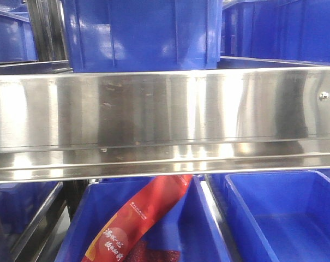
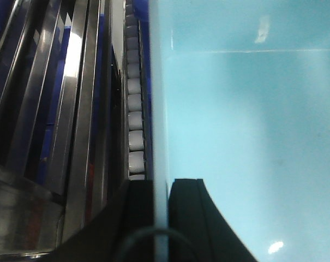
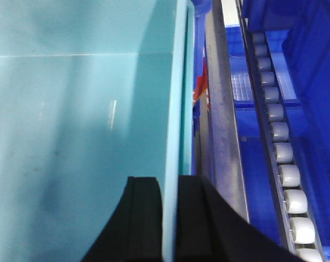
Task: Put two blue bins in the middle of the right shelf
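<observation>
Left gripper [image 2: 160, 210] and right gripper [image 3: 169, 210] are each clamping a side wall of the cyan bin [image 2: 246, 142], held between them beside the roller tracks [image 2: 136, 117], so placing on the rack is under way. Next it likely needs sliding in level over the steel rail [image 1: 165, 109]. The red packet [image 1: 140, 218] in a dark-blue bin [image 1: 208, 240] carries Chinese writing, unreadable.

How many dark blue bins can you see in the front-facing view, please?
4 clearly: one on the tier above the steel rail, one below holding a red packet, one at lower right, one at upper right. Blue shapes at the left edge may be more.
</observation>
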Motion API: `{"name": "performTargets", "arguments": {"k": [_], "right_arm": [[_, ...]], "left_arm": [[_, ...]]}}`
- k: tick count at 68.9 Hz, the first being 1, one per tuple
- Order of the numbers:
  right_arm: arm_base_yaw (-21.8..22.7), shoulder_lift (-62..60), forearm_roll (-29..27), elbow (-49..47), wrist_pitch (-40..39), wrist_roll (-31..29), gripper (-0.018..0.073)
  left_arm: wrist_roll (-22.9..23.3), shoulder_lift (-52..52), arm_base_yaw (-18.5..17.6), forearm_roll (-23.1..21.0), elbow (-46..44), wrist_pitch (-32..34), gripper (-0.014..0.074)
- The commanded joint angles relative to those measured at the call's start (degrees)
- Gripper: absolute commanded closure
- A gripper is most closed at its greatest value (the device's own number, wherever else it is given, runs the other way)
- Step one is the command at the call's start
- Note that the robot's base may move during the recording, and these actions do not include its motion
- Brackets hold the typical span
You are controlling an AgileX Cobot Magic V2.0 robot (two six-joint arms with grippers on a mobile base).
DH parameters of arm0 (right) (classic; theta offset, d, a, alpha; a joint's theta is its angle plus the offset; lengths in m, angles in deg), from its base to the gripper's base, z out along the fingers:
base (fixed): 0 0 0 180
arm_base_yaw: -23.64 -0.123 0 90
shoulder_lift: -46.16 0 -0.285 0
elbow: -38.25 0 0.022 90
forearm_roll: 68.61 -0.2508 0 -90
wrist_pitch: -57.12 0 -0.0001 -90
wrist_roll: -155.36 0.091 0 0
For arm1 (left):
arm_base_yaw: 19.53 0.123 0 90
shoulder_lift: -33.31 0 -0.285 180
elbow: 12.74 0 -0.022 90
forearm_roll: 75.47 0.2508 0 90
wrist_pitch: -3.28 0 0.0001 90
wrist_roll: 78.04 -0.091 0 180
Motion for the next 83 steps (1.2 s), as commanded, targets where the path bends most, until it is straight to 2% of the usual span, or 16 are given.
{"name": "performTargets", "arguments": {"k": [1, 13, 24, 31, 38, 50, 57, 63, 70, 75, 79, 83], "right_arm": [[-0.47, 0.91, -0.76, -0.67, -3.04, -0.45, 0.0722], [-0.47, 2.59, -0.89, 0.21, -3.04, 1.13, 0.0722], [-0.47, 3.01, -1.0, 4.95, -3.04, 2.91, 0.0722], [-0.47, 3.11, -1.45, 8.16, -6.56, 3.15, 0.0722], [-0.47, 4.13, -2.29, 9.7, -8.57, 3.15, 0.0722], [-0.37, 6.25, -2.29, 9.7, -11.04, 3.15, 0.0722], [-0.37, 7.31, -1.24, 9.7, -11.04, 3.15, 0.0722], [-0.37, 8.08, 0.76, 9.7, -10.93, 3.15, 0.0722], [0.01, 8.7, 1.14, 9.7, -10.71, 3.15, 0.0717], [0.37, 9.1, 1.14, 9.7, -10.59, 3.15, 0.0643], [0.71, 9.36, 1.14, 9.7, -10.59, 3.15, 0.054], [0.98, 9.48, 1.14, 9.7, -10.59, 3.15, 0.0422]], "left_arm": [[0.44, 0.91, -0.55, -1.49, -0.08, 4.05, 0.0707], [0.44, 0.91, -0.55, -4.8, 4.72, 4.05, 0.0707], [0.54, 0.91, -0.55, -5.03, 8.7, 4.05, 0.0707], [1.78, 0.91, -0.44, -5.07, 11.57, 4.05, 0.0707], [1.78, 0.74, 1.27, -5.07, 14.62, 6.17, 0.0707], [1.78, -0.81, 3.94, -6.71, 15.1, 8.99, 0.0707], [1.64, -1.93, 3.94, -7.46, 15.1, 8.98, 0.0707], [1.43, -2.73, 3.94, -10.38, 15.1, 9.13, 0.0707], [1.43, -3.52, 3.94, -10.73, 15.1, 9.52, 0.0707], [1.43, -3.61, 3.94, -10.62, 15.1, 9.51, 0.068], [1.43, -3.61, 3.94, -10.62, 15.1, 9.51, 0.063], [1.39, -3.61, 3.94, -10.62, 15.1, 9.74, 0.0538]]}}
